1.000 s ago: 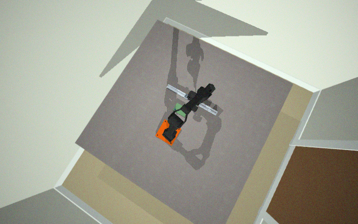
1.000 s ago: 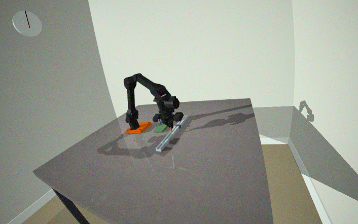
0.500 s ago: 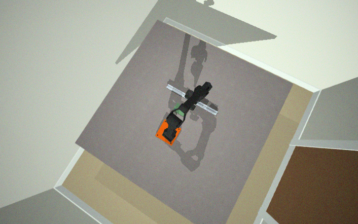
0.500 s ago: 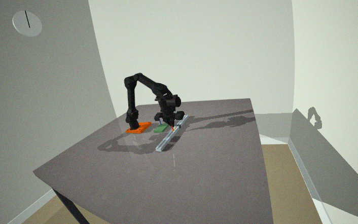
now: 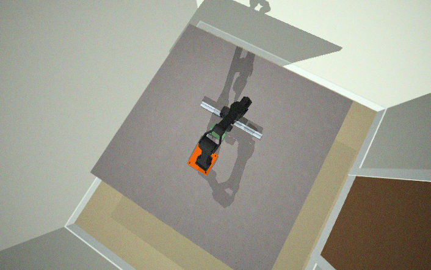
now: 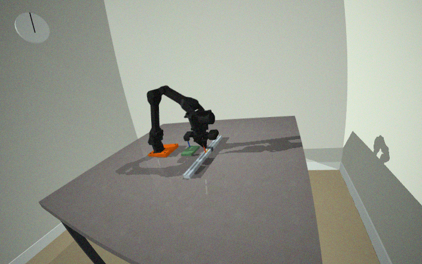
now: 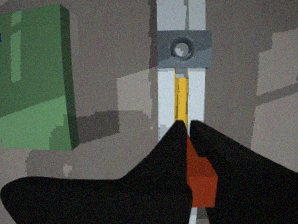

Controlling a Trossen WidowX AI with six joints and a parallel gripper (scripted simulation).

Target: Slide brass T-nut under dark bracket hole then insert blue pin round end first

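Fingers (image 6: 205, 147) pinching an orange handle (image 6: 204, 149) (image 7: 202, 187) over the rail (image 6: 193, 168) (image 7: 167, 100)
Brass nut (image 7: 181, 97) lies in the slot, just beside the dark bracket (image 6: 210, 149) (image 7: 166, 50).

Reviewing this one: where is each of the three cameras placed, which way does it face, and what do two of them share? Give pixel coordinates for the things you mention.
Top: high overhead, facing down at the table; shows the black arm and its orange base (image 5: 192, 161) (image 6: 173, 148).
Exterior: off to one side, above table height, facing across the table; shows the whole arm from the side.
Wrist: on the arm near the jaws, facing past them toward the rail (image 5: 207, 107) (image 6: 193, 170) (image 7: 165, 95); shows the black jaws, closed on the orange handle (image 6: 204, 149) (image 7: 204, 191).
Top and exterior share the base and rail.
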